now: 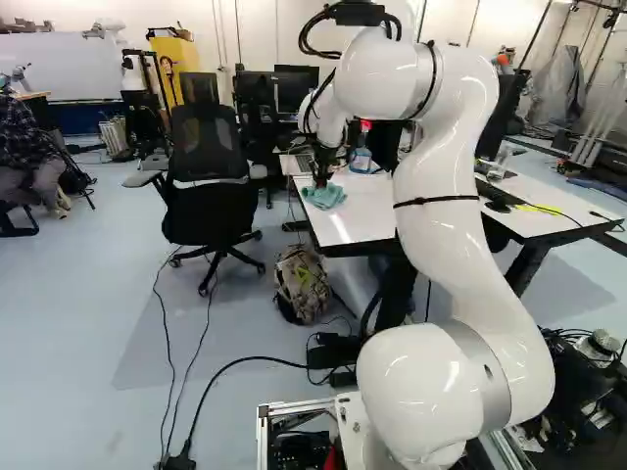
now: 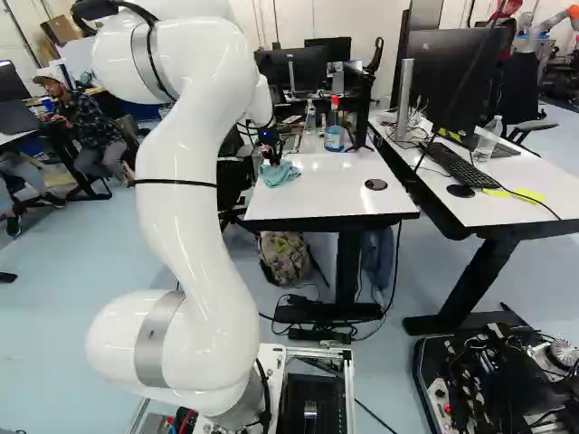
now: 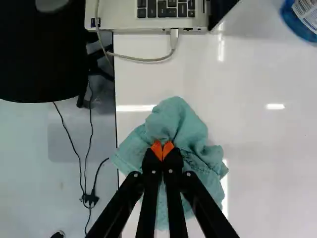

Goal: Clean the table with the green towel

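Green towel [image 3: 187,126]: bunched on table [image 2: 317,201], at its 9 o'clock edge in the right base view. Likely light, soft, limp, not fragile; pinch at central fold. Gripper [image 3: 162,149]: clenched on that fold. Bottle [image 2: 334,138]: 2 o'clock from towel; black disc [image 2: 375,184]: 3 o'clock.

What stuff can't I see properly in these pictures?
- Table under the green towel: the towel covers it, wrist view.
- Most of the laptop: cut off by the edge, wrist view.
- Part of the blue bottle: cut off too, wrist view.
- Inside the backpack: its cloth hides it, right base view.
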